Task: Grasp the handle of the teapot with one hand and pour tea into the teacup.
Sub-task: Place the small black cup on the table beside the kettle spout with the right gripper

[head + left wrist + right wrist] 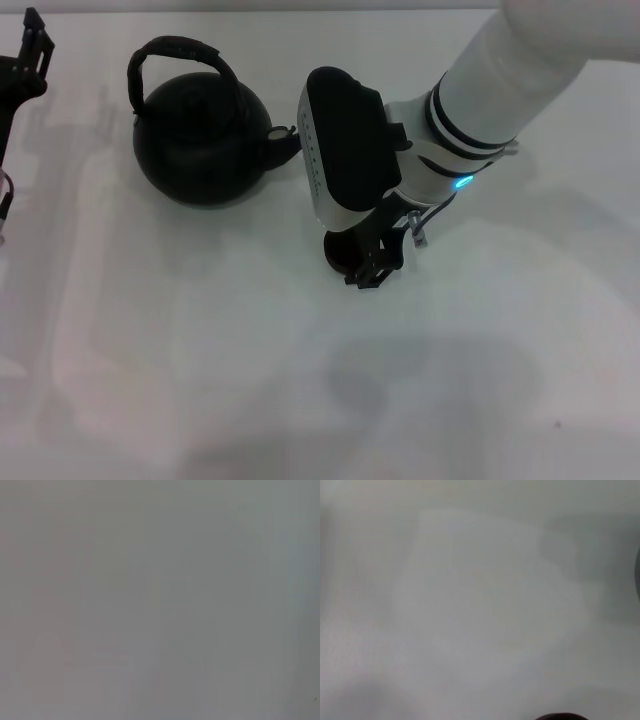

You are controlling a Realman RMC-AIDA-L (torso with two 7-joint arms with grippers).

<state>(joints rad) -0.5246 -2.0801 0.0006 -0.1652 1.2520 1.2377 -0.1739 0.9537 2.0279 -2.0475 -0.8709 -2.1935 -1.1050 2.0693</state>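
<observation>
The matte-black teapot (pixel 200 140) stands on the white table at the back left, its short spout (pixel 285 135) pointing right. Its arched black handle (pixel 180 45) stands upright over the top, with nothing touching it. The small dark teacup (pixel 338 252) sits on the table just right of and in front of the spout, mostly covered by my right gripper (pixel 375 270), which is down at the cup. A dark rim (pixel 560 716) at the edge of the right wrist view may be the cup. My left gripper (pixel 30 60) is parked at the far left edge, apart from the teapot.
The white table (pixel 200 360) stretches in front of the teapot and cup. My right forearm (pixel 500 80) reaches in from the back right above the table. The left wrist view shows only a plain grey surface.
</observation>
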